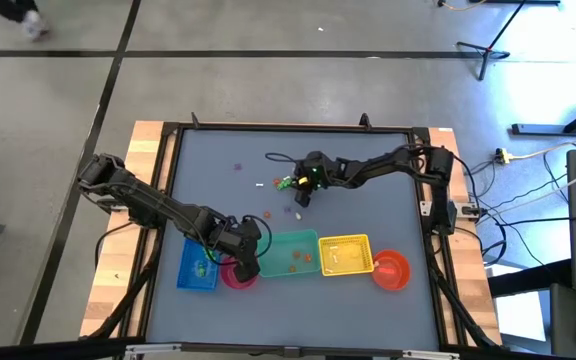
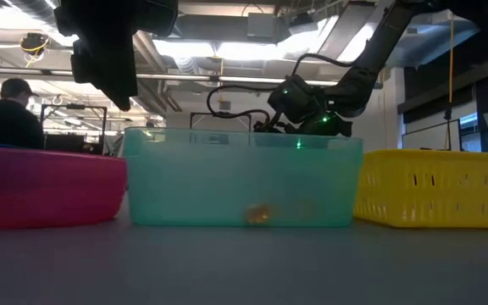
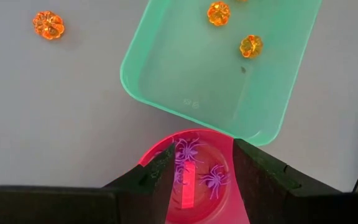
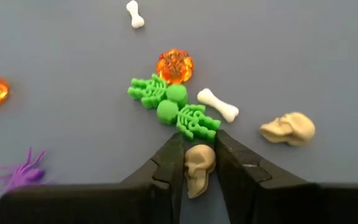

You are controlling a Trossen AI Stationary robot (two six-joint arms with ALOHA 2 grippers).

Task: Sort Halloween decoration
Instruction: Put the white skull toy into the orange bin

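Right tool (image 4: 199, 163): clamped on beige plastic skull (image 4: 199, 167), mid-worktop | Left tool (image 3: 201, 177): fingers apart over pink round bowl (image 3: 194, 208)

Overhead, table-level, two close wrist views — all but the right wrist one sharing the teal bin (image 1: 290, 255).

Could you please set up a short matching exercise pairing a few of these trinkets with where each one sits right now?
Things:
1. purple spiders
2. beige skull
3. two green skeletons
4. orange pumpkins

Places:
A. on the bare table, head to head
B. in the teal tray
C. between the right gripper fingers
D. in the pink bowl

Pairs: 1-D, 2-C, 3-A, 4-B
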